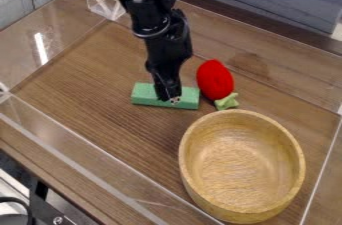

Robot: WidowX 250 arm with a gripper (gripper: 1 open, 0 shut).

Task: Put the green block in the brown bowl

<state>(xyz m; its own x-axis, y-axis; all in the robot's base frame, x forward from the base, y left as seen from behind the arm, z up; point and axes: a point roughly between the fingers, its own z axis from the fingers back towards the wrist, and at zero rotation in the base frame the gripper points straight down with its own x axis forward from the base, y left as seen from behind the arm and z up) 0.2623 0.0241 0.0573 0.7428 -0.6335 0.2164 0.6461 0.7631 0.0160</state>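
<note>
The green block (pixel 144 93) lies flat on the wooden table, just left of a red strawberry toy (pixel 214 75). My gripper (pixel 171 95) points steeply down over the block's right half. Its fingers are shut together, with the tips at the block's top face. I cannot see any of the block between the fingers, and the block rests on the table. The brown bowl (pixel 242 117) stands empty at the front right, a short way in front of the block and the strawberry.
Clear acrylic walls (pixel 40 49) fence the table on the left and along the front. A clear stand (pixel 104 7) sits at the back left behind the arm. A grey wall runs along the back.
</note>
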